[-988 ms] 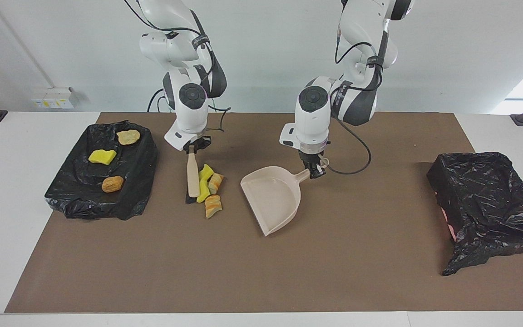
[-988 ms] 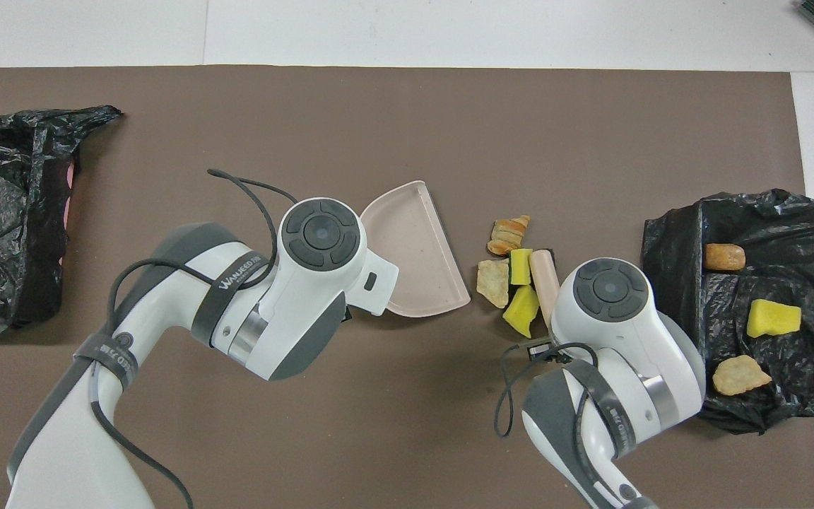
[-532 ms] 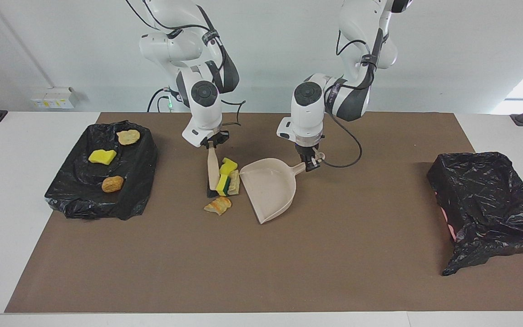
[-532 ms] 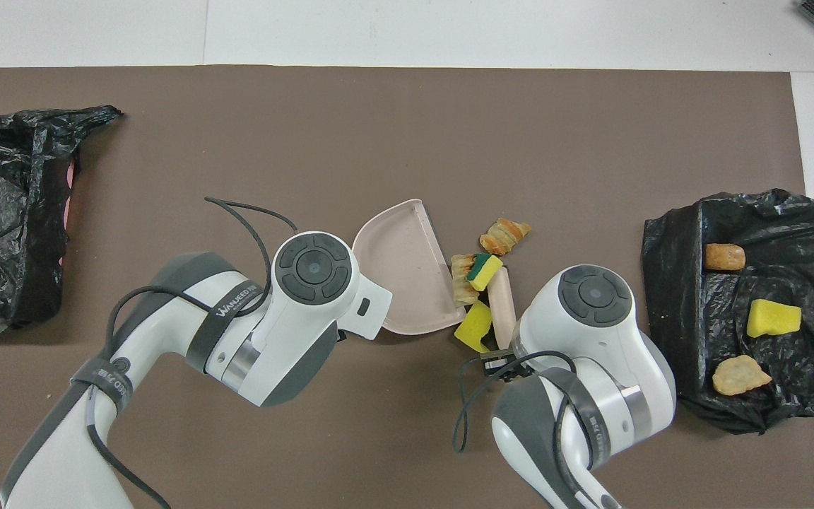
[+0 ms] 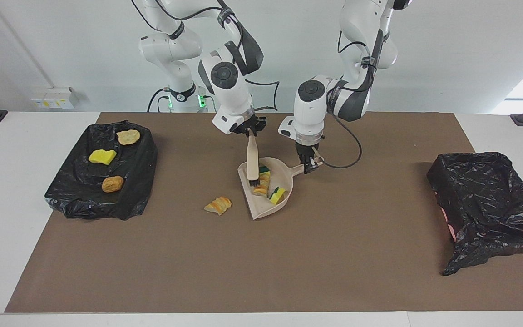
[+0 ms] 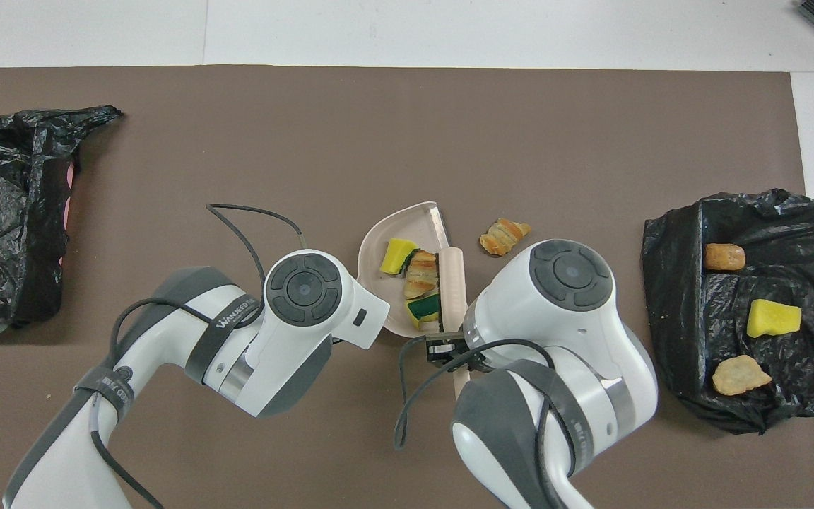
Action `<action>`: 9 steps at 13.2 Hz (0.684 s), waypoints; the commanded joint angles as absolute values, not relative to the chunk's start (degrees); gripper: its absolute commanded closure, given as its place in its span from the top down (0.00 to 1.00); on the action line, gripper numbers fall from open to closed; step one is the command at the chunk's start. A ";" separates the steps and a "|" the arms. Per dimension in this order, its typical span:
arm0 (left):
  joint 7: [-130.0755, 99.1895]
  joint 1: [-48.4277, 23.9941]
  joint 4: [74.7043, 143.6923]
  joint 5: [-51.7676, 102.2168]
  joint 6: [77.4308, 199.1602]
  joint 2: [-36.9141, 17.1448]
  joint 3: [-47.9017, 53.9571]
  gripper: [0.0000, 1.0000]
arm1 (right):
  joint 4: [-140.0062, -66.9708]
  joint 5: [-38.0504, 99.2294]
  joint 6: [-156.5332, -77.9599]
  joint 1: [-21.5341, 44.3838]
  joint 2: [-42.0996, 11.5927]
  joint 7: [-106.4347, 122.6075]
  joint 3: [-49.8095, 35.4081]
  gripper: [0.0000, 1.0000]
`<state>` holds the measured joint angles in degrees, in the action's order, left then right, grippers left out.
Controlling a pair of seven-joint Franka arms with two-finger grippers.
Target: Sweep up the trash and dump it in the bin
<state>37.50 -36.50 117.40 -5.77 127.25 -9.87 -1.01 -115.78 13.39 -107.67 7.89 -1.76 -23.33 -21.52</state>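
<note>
The right pincer (image 5: 249, 132) is clamped on the top of the brush (image 5: 253, 162), which hangs at a slant, handle toward the robots, with its dark bristles down inside the dustpan (image 5: 266, 188). The left pincer (image 5: 309, 167) is closed on the dustpan's handle, holding the pan flat on the worktop (image 5: 288, 254) with its open mouth toward the right arm's end.

3 pieces of trash (image 5: 268, 186) lie in the pan: 2 yellow sponge bits with green backs and 1 striped bread chunk between them. 1 more bread chunk (image 5: 218, 205) lies loose on the brown mat, just outside the pan's mouth and farther from the robots than the brush. Its long axis runs roughly along the table's length. The brush arm is much the nearer one, so I judge the next sweep must start from the far edge of that chunk and pull it toward the mouth.

3 more pieces sit in the bag-lined tray (image 5: 102, 181) at the right arm's end. The black bin (image 5: 484, 200) stands at the left arm's end, well apart.

From above, the left wrist hides its pincer and the pan's handle.
</note>
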 commanded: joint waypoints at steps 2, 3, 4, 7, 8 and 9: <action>38.40 -33.50 116.46 -6.50 128.42 -9.67 -1.50 0.00 | -113.73 0.22 -105.29 4.49 -2.28 -16.38 -21.36 0.00; 40.06 -32.70 116.02 -6.42 127.02 -9.23 -1.58 0.00 | -113.73 -4.17 -105.47 2.05 -2.63 -12.35 -21.36 0.00; 41.82 -31.74 115.06 -6.42 124.57 -9.14 -1.58 0.00 | -113.64 -9.61 -105.90 0.46 -3.77 -8.04 -21.44 0.00; 47.89 -27.43 112.85 -5.72 117.09 -7.74 -1.49 0.00 | -112.24 -24.05 -106.88 -1.05 -8.60 -3.70 -21.71 0.00; 48.07 -25.59 112.94 -5.02 114.72 -6.86 -1.41 0.00 | -112.58 -24.43 -107.14 -1.23 -9.48 -3.60 -21.71 0.00; 47.90 -25.14 113.20 -4.23 112.78 -6.25 -1.49 0.00 | -112.94 -24.09 -106.88 -1.06 -10.28 -3.60 -21.71 0.00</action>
<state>46.65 -26.90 112.84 -5.49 116.62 -8.67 -1.94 -114.00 -22.50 -106.94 -0.81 -8.01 -5.05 -20.83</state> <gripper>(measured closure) 0.692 0.744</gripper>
